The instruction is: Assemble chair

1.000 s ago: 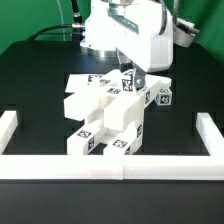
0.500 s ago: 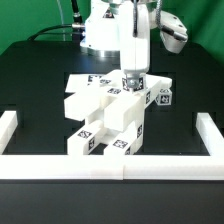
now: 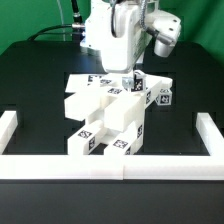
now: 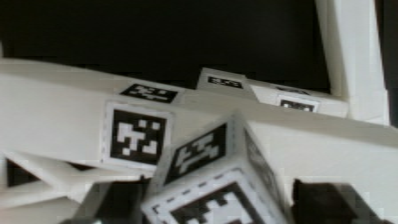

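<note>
Black matte table (image 3: 30,75) bears the blocky white plastic chair (image 3: 108,112); gripper (image 3: 132,80) at its top, holding a small tagged part.

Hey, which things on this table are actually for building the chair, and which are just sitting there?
For the job:
- white tagged chair parts

Just there:
- marker board
- white rail edging the table
- black table

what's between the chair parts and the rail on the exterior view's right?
Nothing: only bare black table separates the chair parts from that rail. The exterior view shows it.
</note>
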